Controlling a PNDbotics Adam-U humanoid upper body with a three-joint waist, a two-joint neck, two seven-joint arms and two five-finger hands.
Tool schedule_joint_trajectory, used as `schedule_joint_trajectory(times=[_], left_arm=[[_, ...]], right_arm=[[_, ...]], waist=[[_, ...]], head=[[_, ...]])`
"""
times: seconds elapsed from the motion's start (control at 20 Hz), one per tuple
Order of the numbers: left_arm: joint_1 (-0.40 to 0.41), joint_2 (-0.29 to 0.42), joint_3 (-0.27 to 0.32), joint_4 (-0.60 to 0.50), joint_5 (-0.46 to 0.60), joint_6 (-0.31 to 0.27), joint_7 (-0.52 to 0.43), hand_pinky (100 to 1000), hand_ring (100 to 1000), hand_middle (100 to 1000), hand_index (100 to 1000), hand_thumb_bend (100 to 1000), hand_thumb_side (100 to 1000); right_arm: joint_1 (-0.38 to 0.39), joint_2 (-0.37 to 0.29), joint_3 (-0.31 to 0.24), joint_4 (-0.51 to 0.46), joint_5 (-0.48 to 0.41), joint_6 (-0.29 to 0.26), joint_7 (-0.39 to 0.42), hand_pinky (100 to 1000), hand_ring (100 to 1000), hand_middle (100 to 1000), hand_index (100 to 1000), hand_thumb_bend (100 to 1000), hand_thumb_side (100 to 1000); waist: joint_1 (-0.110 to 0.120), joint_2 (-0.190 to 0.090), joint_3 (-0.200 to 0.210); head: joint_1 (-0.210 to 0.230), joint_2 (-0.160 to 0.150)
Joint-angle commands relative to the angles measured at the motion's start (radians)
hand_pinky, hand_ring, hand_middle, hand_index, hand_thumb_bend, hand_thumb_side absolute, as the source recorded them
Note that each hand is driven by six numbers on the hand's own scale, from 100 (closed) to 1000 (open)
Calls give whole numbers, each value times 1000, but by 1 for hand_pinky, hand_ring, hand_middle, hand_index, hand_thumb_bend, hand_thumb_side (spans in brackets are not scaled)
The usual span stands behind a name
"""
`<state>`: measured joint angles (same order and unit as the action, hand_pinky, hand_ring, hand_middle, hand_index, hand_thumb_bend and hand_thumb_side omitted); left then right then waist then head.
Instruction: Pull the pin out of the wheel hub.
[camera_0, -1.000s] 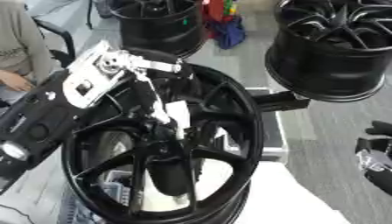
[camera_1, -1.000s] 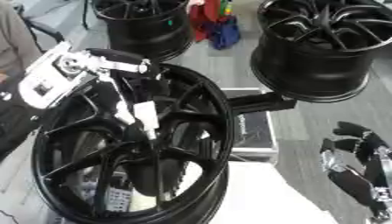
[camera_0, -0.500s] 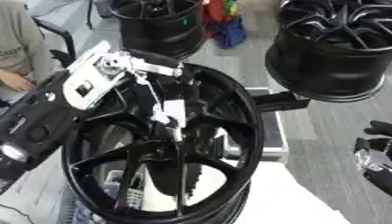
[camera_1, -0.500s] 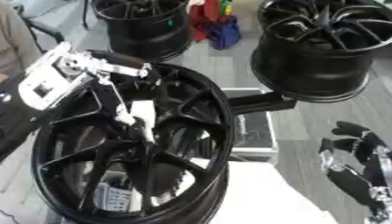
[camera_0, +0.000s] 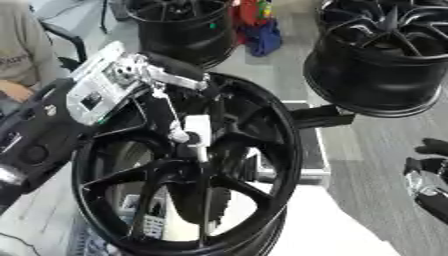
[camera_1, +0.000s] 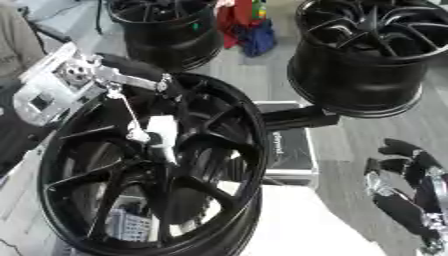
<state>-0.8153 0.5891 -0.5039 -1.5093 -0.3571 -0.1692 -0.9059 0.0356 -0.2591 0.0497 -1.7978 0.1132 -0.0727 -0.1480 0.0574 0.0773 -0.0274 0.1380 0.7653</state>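
Note:
A large black spoked wheel hub (camera_0: 262, 150) stands tilted in the middle of the view. My left hand (camera_0: 101, 90), silver and black, reaches in from the left over its rim. Its thin fingers (camera_0: 166, 115) run down to a small white pin (camera_0: 198, 131) just above the hub's centre and pinch it. The pin's lower end is still at the centre where the spokes meet. My right hand (camera_1: 404, 200) hangs idle at the lower right, fingers relaxed, away from the wheel.
Two more black wheels stand behind, one at the back left (camera_0: 179, 25), one on a black arm at the right (camera_0: 385, 65). A black case (camera_1: 289, 150) lies behind the hub. Red and blue things (camera_0: 258, 30) sit far back. A seated person (camera_0: 17, 55) shows at the left edge.
The whole picture has shifted a little. My left hand stays at the white pin over the hub centre. The right hand has not moved.

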Motion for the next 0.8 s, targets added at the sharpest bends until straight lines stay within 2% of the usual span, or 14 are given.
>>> schedule_joint_trajectory(times=[0.05, 0.15, 0.2, 0.3, 0.55, 0.7, 0.8], left_arm=[[-8, 41, 4, -27, -5, -6, -1, 471, 431, 572, 743, 229, 100], [-2, 45, 3, -32, -2, 0, -1, 480, 441, 575, 744, 246, 100], [1, 48, 2, -33, -2, 4, -1, 533, 499, 607, 764, 341, 154], [7, 52, -5, -32, 0, 17, -1, 588, 555, 647, 784, 402, 199], [22, 58, -14, -32, -11, 28, -1, 653, 622, 717, 820, 461, 242], [26, 55, -17, -31, -16, 29, -1, 640, 609, 703, 812, 438, 224], [28, 53, -19, -33, -14, 30, -1, 605, 574, 671, 795, 370, 177]], right_arm=[[-8, -14, -4, -11, -4, -2, 1, 730, 600, 657, 771, 188, 100], [-7, -15, -4, -10, -4, -2, 1, 730, 600, 657, 771, 189, 100], [-7, -15, -4, -10, -4, -2, 1, 730, 600, 657, 771, 190, 100], [-7, -15, -4, -10, -4, -2, 1, 730, 600, 657, 771, 191, 100], [-6, -16, -4, -8, -5, -3, 2, 730, 600, 657, 771, 193, 100], [-6, -16, -4, -8, -5, -3, 2, 730, 600, 656, 771, 195, 100], [-6, -16, -5, -7, -5, -3, 1, 730, 600, 656, 771, 196, 100]], waist=[[-2, -14, 2], [-1, -15, 3], [-1, -15, 3], [0, -17, 3], [3, -19, 5], [3, -19, 4], [4, -19, 4]], head=[[-1, 5], [-1, 5], [-2, 5], [-3, 5], [-5, 5], [-6, 5], [-5, 5]])
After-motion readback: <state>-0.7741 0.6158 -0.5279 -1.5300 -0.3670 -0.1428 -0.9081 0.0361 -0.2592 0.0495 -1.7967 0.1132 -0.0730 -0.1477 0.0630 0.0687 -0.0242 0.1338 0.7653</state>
